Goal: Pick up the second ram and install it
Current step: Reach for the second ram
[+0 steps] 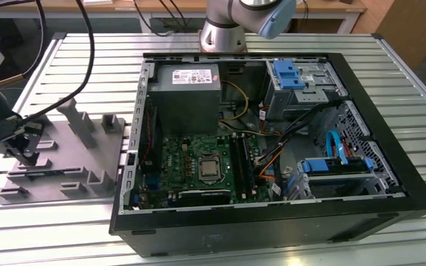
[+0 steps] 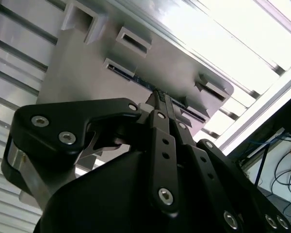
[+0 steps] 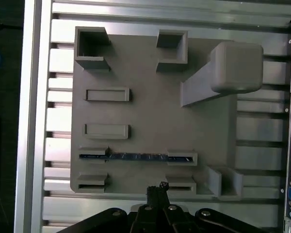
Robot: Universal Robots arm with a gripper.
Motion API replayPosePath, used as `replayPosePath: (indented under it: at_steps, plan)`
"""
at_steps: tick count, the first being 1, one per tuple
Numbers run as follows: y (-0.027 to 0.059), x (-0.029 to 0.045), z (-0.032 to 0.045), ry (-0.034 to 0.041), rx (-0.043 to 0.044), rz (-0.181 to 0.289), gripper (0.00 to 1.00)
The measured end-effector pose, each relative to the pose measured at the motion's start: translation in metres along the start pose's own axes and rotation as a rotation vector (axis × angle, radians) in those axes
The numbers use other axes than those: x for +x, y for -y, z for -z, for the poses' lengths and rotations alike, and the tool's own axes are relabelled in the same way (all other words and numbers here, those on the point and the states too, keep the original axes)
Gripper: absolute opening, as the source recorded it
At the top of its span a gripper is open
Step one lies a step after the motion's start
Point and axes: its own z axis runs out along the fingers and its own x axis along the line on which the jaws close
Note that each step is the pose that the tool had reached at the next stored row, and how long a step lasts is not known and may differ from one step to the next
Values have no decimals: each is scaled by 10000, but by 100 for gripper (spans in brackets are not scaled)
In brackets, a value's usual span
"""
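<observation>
The second ram (image 3: 136, 156) is a thin dark strip standing on edge in a pair of slots of the grey plastic tray (image 3: 150, 114). In the second wrist view a short dark stretch of the ram (image 2: 144, 83) shows just beyond the fingertips. My gripper (image 3: 158, 187) hovers above the tray, a little to the side of the ram, over the neighbouring pair of slots. Its black fingers (image 2: 161, 127) are pressed together with nothing between them. In the exterior view the gripper (image 1: 25, 145) hangs over the tray (image 1: 65, 160) at the exterior view's left.
An open black computer case (image 1: 272, 221) lies beside the tray, holding the green board (image 1: 191, 158) with long black memory sockets (image 1: 243, 162). A tall grey post (image 3: 235, 68) and upright ribs (image 1: 108, 124) rise from the tray. Black cables (image 1: 87, 39) hang above the slatted metal table (image 1: 87, 55).
</observation>
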Motion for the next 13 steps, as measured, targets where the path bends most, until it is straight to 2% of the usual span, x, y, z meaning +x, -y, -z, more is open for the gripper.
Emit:
replayPosePath:
  at_steps: [8,13]
  plan:
    - [-50,12,-163,-1,0,35,10]
    - [-84,50,-272,0,-2,81,10]
